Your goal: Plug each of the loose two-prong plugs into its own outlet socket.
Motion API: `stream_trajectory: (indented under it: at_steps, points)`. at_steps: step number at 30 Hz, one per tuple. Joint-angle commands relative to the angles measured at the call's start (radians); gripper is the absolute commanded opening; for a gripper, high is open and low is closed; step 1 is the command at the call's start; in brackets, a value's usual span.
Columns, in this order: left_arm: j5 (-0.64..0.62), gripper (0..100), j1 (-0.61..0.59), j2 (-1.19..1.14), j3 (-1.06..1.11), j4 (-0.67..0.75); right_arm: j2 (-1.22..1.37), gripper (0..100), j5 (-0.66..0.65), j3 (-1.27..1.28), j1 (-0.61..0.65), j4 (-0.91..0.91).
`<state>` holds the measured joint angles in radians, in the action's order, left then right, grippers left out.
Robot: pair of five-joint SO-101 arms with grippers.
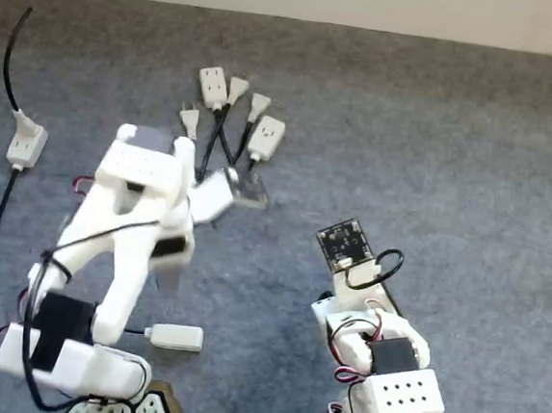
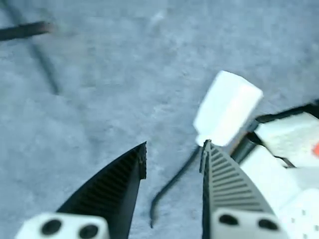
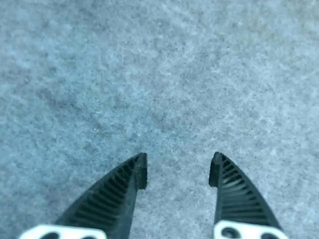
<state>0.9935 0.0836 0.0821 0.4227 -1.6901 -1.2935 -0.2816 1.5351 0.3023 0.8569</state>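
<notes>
1. The left gripper (image 2: 174, 157) is spread and pinches nothing. A thin black cord (image 2: 172, 185) lies on the grey carpet (image 2: 99, 99) between its fingers. A white block (image 2: 227, 109) sits just beyond one fingertip; I cannot tell whether it is a plug or a socket body.
2. The right gripper (image 3: 177, 169) is likewise spread and empty, over bare carpet.
3. Farther out, in the high view, the loose plugs (image 1: 238, 89) and outlet sockets (image 1: 266, 136) lie clustered beyond the left arm (image 1: 134, 223), their short cords crossing.
4. These look like light, hard, smooth plastic, so a body will probably slide or twist under a loose pinch. The cords are soft and may drag neighbouring pieces along, and the thin prongs could bend.
5. The best hold is probably across a plug body's flat sides, behind the prongs and never on the cord. The socket likely needs bracing by the other gripper.
</notes>
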Motion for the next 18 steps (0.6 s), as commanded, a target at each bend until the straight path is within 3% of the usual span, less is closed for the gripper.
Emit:
stream_trajectory:
  at_steps: [1, 4, 9, 18]
  points:
    - [0.0, 20, 0.085, 0.114, 0.159, -0.02, 0.016, 20.1, -0.014, -0.007, 0.008, -0.018]
    - [-0.021, 20, 0.143, 0.214, 0.302, -0.012, 0.016, 20.1, -0.014, -0.007, 0.008, -0.018]
    - [-0.054, 20, 0.16, 0.306, 0.453, 0.155, 0.016, 20.1, -0.014, -0.007, 0.008, -0.018]
    - [-0.081, 20, 0.07, 0.14, 0.412, 0.348, 0.016, 20.1, -0.014, -0.007, 0.008, -0.015]
